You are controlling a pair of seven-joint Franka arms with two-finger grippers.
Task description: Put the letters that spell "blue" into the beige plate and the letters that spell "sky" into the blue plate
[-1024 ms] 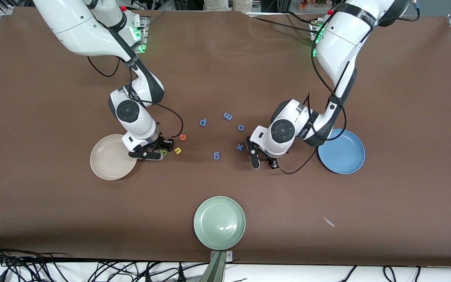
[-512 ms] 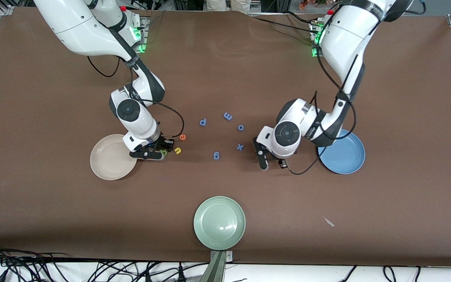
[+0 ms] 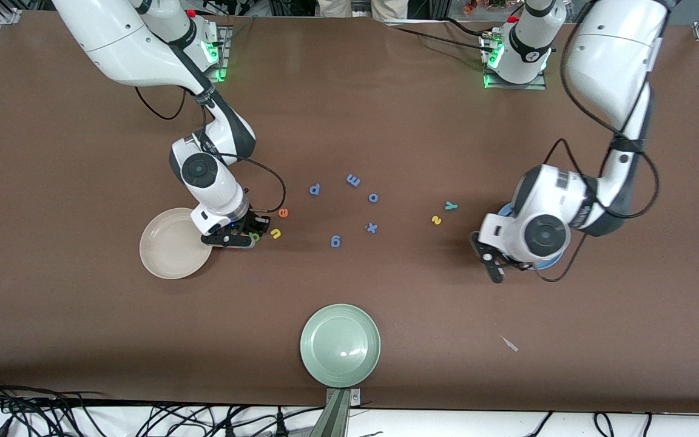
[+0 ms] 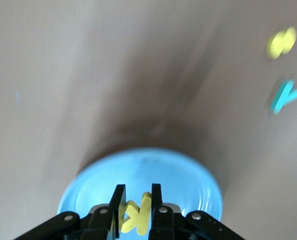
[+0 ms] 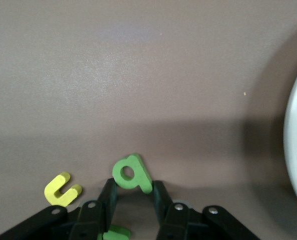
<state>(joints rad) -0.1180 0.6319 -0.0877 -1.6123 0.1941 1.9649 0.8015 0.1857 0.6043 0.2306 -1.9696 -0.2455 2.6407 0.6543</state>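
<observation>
My left gripper [image 3: 497,269] hangs over the blue plate [image 4: 188,175], shut on the yellow k [image 4: 137,214]. In the front view the arm hides most of that plate [image 3: 548,264]. The yellow s [image 3: 436,220] and teal y [image 3: 451,206] lie on the table beside it, toward the middle. My right gripper [image 5: 133,191] is down at the table beside the beige plate [image 3: 164,255], its fingertips against both sides of the light green b [image 5: 132,174]. The yellow u [image 3: 275,233] and orange e [image 3: 283,212] lie close by. A light green l [image 5: 116,233] shows under the right gripper.
Blue letters p [image 3: 314,189], m [image 3: 353,180], o [image 3: 373,198], x [image 3: 372,228] and g [image 3: 335,241] lie mid-table. A pale green plate [image 3: 340,345] stands near the front edge. A small pale scrap [image 3: 509,344] lies nearer the front camera than the blue plate.
The left arm has swung with the k from beside the blue x to over the blue plate, uncovering the s and y. The right gripper's fingers have closed in on the b.
</observation>
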